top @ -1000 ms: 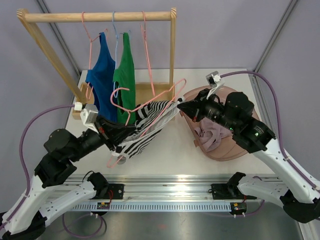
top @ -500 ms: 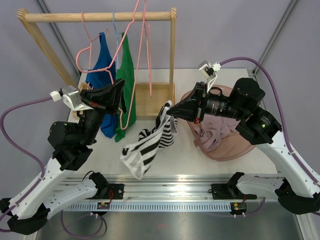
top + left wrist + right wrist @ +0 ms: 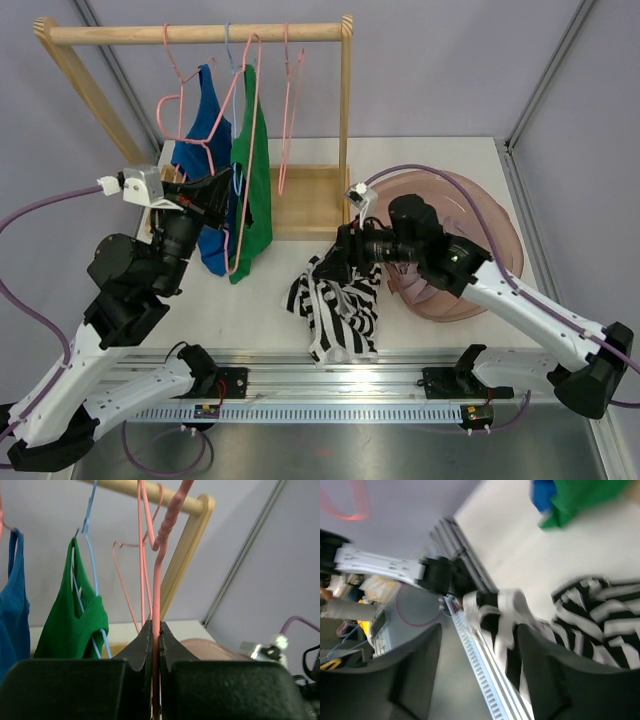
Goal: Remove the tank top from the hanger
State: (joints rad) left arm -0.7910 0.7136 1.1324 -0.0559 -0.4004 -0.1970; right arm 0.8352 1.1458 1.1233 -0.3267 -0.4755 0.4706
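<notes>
Striped tank top (image 3: 338, 312) is dropping toward the worktop (image 3: 262, 300), off the pink hanger (image 3: 156, 580) pinched in the left gripper (image 3: 155, 632); right gripper (image 3: 328, 265) spreads wide above it. Removal looks done.

A robot lab cell: plain walls (image 3: 450, 70), aluminium base rail (image 3: 350, 385).

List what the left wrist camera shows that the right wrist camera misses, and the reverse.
Only the left wrist view: the left fingers shut on the pink hanger, with the wooden rack behind. Only the right wrist view: the right fingers spread apart over the striped tank top dropping toward the table, beside the slotted rail. Both: the green tank top and the blue tank top.
</notes>
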